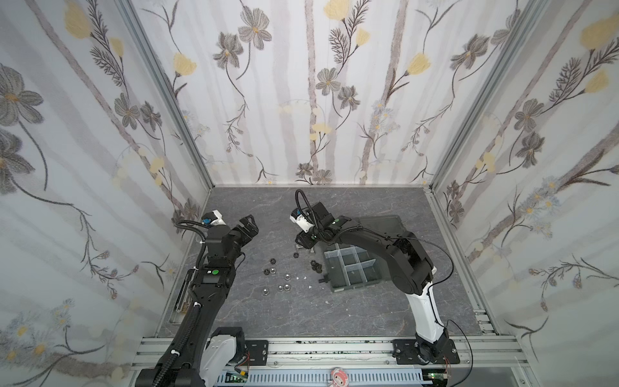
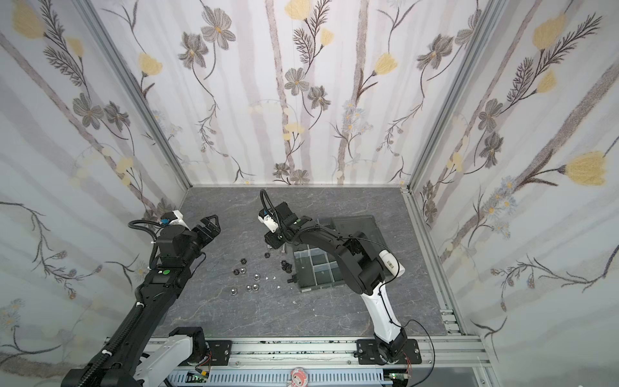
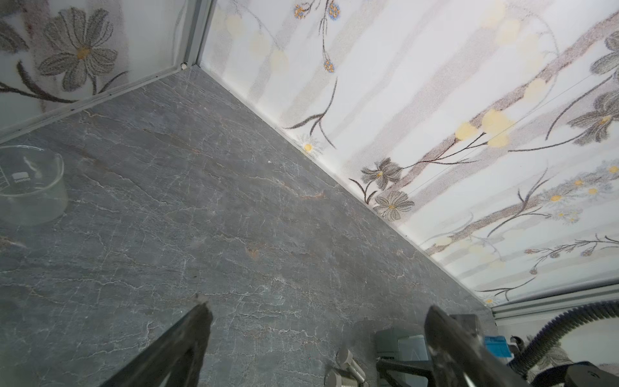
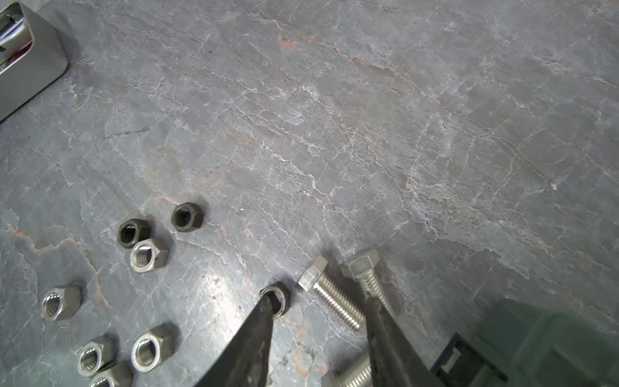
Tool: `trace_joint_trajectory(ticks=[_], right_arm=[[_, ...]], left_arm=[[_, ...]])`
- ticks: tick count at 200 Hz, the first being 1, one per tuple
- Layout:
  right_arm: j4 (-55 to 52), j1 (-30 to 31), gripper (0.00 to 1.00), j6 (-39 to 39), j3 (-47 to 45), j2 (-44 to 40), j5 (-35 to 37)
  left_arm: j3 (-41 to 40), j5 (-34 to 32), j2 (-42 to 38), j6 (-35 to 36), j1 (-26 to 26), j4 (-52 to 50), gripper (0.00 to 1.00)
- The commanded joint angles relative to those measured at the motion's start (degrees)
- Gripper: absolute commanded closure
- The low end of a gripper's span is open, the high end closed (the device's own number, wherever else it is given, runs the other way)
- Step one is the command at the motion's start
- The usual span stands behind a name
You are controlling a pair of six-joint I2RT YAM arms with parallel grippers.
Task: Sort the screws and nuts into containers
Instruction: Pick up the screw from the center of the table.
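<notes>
Three silver screws lie by my right gripper (image 4: 316, 301). One screw (image 4: 330, 301) lies slantwise between its parted fingers, a second (image 4: 363, 268) sits by the far fingertip, and a third (image 4: 353, 373) is further back. One fingertip (image 4: 264, 305) overlaps a dark nut (image 4: 278, 298). Black nuts (image 4: 186, 217) and silver nuts (image 4: 147, 254) lie scattered beside them, and in both top views (image 1: 280, 287) (image 2: 248, 287). The containers (image 1: 355, 286) (image 2: 318, 285) stand right of the right gripper (image 1: 303, 243) (image 2: 273, 246). My left gripper (image 3: 318, 310) (image 1: 249, 228) (image 2: 211, 228) hangs open and empty.
A clear cup (image 3: 30, 187) stands on the table near the left wall. The organizer's open lid (image 1: 382, 224) lies flat behind its compartments. White specks (image 1: 304, 278) lie among the nuts. Papered walls close in the left, back and right sides.
</notes>
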Motion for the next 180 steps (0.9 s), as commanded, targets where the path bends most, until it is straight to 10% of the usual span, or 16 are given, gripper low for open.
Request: trace_joint_trajectory(ticks=[1, 180], right_arm=[[-0.90, -0.34, 0.56, 0.86, 2.09, 1.36, -1.80], [-6.49, -1.00, 0.48, 3.08, 8.34, 9.40, 4.61]], left_arm=[[0.49, 0.79, 0.51, -0.27, -0.02, 0.18, 0.00], [0.80, 2.29, 1.88, -0.97, -0.04, 0.46, 0.00]])
